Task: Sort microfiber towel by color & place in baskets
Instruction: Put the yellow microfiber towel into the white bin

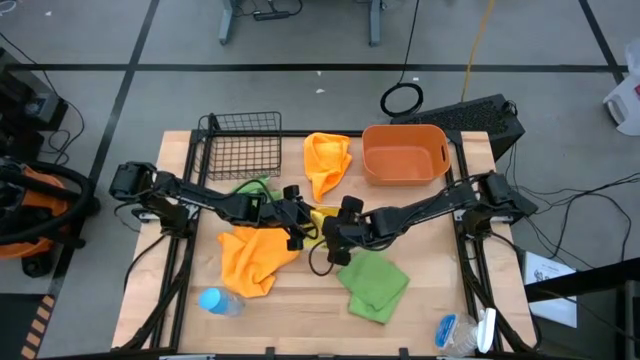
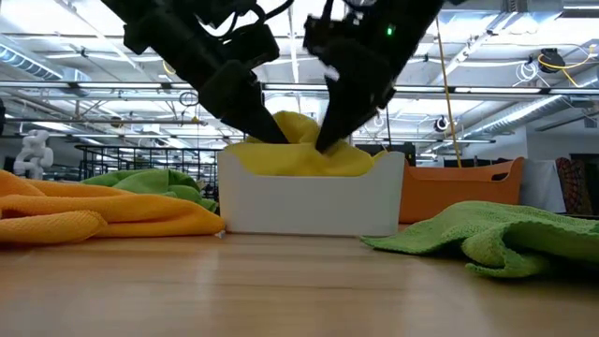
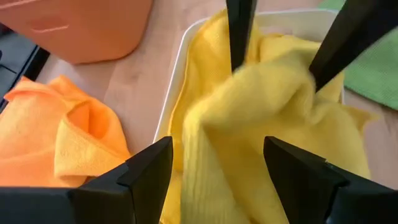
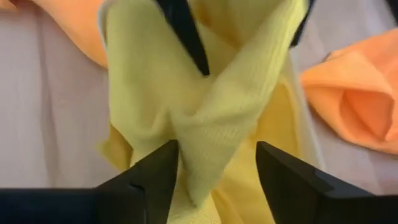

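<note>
Both your grippers meet over the white tray point(image 2: 309, 201) in the middle of the table point(image 1: 300, 310). The left gripper point(image 3: 217, 168) has its fingers spread wide over the yellow towel point(image 3: 249, 124) lying in the tray. The right gripper point(image 4: 214, 171) also holds its fingers apart, with a fold of this yellow cloth between them; I cannot tell if it is pinched.

One orange towel point(image 1: 255, 255) lies near the blue bottle point(image 1: 215, 300), another orange towel point(image 1: 327, 160) between the black wire basket point(image 1: 243, 145) and the orange tub point(image 1: 405, 152). A green towel point(image 1: 375, 282) lies under the right arm. No writing is readable.
</note>
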Controlling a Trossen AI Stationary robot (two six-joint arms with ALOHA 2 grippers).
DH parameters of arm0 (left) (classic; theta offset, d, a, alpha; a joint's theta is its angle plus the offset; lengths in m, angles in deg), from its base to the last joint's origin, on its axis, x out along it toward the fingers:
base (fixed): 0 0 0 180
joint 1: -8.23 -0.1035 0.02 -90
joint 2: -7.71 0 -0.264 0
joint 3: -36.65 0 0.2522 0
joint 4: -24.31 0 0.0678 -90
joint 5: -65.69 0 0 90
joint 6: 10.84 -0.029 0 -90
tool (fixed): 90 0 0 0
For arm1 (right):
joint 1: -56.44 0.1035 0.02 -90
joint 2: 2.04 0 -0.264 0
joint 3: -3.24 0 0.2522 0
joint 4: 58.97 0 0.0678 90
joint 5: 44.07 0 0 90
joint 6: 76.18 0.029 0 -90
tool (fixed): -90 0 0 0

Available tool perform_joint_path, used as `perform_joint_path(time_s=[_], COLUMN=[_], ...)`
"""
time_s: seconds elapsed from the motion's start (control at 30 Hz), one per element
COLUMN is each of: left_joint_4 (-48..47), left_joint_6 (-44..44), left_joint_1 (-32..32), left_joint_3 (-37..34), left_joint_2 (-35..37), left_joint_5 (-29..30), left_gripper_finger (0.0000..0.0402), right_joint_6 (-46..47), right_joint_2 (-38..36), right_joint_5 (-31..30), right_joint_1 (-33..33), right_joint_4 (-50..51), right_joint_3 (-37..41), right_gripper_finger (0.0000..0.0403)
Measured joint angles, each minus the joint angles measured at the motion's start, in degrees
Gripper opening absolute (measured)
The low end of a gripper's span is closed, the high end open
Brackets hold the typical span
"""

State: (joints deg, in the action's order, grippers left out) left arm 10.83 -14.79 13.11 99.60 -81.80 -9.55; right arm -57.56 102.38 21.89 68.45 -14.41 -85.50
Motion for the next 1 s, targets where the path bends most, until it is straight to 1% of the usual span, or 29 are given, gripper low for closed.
perform_joint_path(time_s=[0.1,0.2,0.3,0.37,0.47,0.57,0.67,0.77,0.8,0.87,1.0], left_joint_4=[-0.2,-0.4,-1.4,-2.5,-4.1,-6.0,-8.2,-12.6,-13.6,-16.8,-20.0], left_joint_6=[0.0,0.0,0.2,0.4,0.7,2.1,3.6,5.1,5.3,6.5,8.2], left_joint_1=[0.0,0.0,0.1,0.3,1.1,2.3,3.6,4.9,5.5,6.5,8.0], left_joint_3=[0.0,0.0,0.0,0.0,0.0,0.0,0.1,0.1,0.1,0.1,0.1], left_joint_2=[0.0,0.0,0.5,1.7,4.1,6.7,8.7,10.4,10.8,11.6,12.5], left_joint_5=[0.0,0.0,0.0,0.0,0.1,0.2,0.3,0.7,1.0,2.6,6.1], left_gripper_finger=[0.0258,0.0258,0.0258,0.0258,0.0258,0.0258,0.0258,0.0258,0.0258,0.0258,0.0258], right_joint_6=[0.6,1.6,2.6,2.2,-2.2,-5.8,-6.5,-5.6,-5.5,-5.3,-3.0], right_joint_2=[-2.5,-4.4,-5.7,-6.3,-6.3,-4.9,-2.7,0.1,1.0,3.0,6.5], right_joint_5=[0.1,0.2,0.3,-1.0,-3.2,-3.0,-3.0,-3.0,-3.0,-2.8,-1.6], right_joint_1=[0.4,0.9,1.5,1.9,2.4,1.8,0.5,-0.7,-1.1,-1.9,-3.4], right_joint_4=[0.5,1.6,1.8,-0.9,-8.1,-15.3,-16.5,-15.7,-15.4,-16.2,-16.1], right_joint_3=[0.0,0.0,0.0,0.0,0.0,-0.1,-0.1,-0.1,-0.1,0.0,0.0], right_gripper_finger=[0.0224,0.0230,0.0227,0.0218,0.0192,0.0150,0.0093,0.0031,0.0016,0.0008,0.0016])
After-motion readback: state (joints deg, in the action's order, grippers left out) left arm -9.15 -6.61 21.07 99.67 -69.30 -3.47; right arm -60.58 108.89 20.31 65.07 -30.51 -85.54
